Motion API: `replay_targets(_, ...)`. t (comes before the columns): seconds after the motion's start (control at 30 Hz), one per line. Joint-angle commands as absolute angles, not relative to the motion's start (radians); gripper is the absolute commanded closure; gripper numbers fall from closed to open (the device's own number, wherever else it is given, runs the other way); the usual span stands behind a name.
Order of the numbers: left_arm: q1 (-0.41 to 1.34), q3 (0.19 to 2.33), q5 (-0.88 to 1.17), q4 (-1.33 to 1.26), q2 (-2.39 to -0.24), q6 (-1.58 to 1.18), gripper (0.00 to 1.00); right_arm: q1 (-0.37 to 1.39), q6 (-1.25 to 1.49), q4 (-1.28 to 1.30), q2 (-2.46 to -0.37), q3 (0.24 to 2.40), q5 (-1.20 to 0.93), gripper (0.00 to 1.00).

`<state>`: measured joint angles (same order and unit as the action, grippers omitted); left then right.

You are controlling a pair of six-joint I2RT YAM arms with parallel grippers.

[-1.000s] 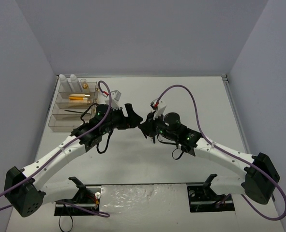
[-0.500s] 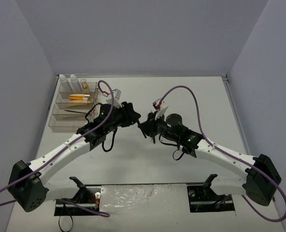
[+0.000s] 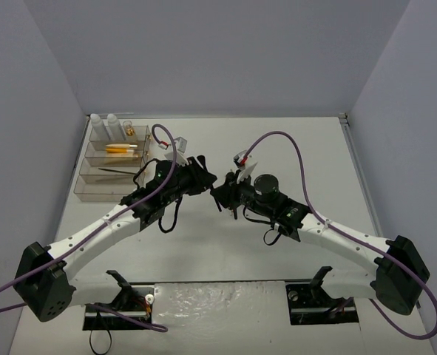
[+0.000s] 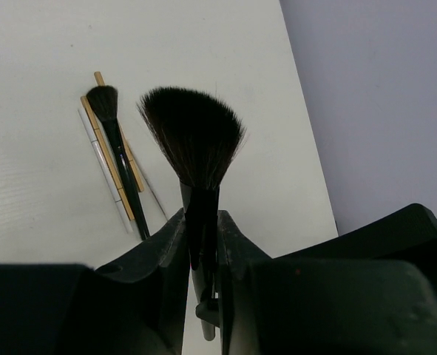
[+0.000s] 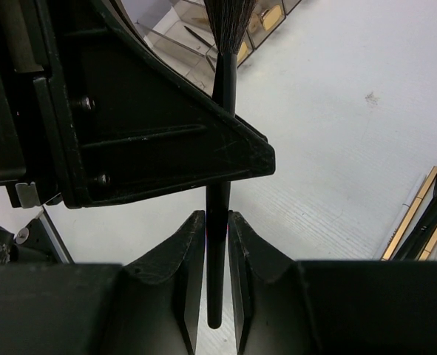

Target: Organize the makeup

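Fingers [image 4: 166, 251] on the left gripper [image 3: 203, 177] are pinched tight round the slim handle of the black fan-shaped makeup brush [image 4: 194, 133]. The right gripper [image 3: 219, 195] has its own fingers [image 5: 188, 251] hugging the tail end of the same handle. That looks like a pinch too, though from the wrist view I can't swear they're pressing rather than just touching.

So both arms have the brush at once, up in the air over the middle of the white worktop [image 3: 299, 148], grippers nose to nose. My read is that it's a handover. The clear tiered acrylic organizer [image 3: 92, 194] sits at the upper left of the overhead frame, on the left arm's side, so that arm probably has the easier reach.

The brush itself has a glossy black stick handle and dark bristles splayed into a wide flat fan, poking out past the left fingers. The bristles look soft, so grabbing the handle seems the sane choice.

As for the rest of the makeup, the organizer's top tier has two white bottles [image 3: 112, 124] and a gold-capped vial [image 3: 131, 131]. An orange tube [image 3: 118, 149] is one tier down, with a thin dark item [image 3: 114, 171] below that. Out on the worktop, a smaller black round brush [image 4: 118, 155] lies bundled against thin wooden sticks [image 4: 109, 159] and a white pencil-like stick [image 4: 98, 159], not yet put away.
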<state>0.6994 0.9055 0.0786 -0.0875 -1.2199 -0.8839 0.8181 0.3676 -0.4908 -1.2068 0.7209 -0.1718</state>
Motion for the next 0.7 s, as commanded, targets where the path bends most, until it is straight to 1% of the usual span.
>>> replay_targets(0.0,0.694,0.93,0.045,-0.153,-1.213,-0.893,1.0,0.819,0.378,-0.582,-1.196,0.726,-0.122,0.52)
replay_targets(0.13,0.642,0.927,0.021,-0.119,-1.207,-0.9,1.0,0.815,0.364,-0.534,-1.192,0.73,-0.072,0.22)
replay_targets(0.23,0.528,0.922,0.034,-0.091,-1.198,-0.92,1.0,0.808,0.335,-0.468,-1.184,0.742,-0.008,0.06)
replay_targets(0.37,0.358,0.913,0.046,-0.051,-1.173,-0.923,1.0,0.804,0.287,-0.4,-1.158,0.742,0.089,0.0)
replay_targets(0.43,0.291,0.914,0.046,-0.037,-1.164,-0.924,1.0,0.802,0.267,-0.374,-1.15,0.735,0.123,0.0)
replay_targets(0.57,0.076,0.899,0.064,-0.03,-1.174,-0.977,1.0,0.797,0.243,-0.359,-1.146,0.718,0.142,0.0)
replay_targets(0.67,-0.059,0.865,0.06,-0.096,-1.203,-1.042,1.0,0.788,0.231,-0.361,-1.149,0.704,0.138,0.0)
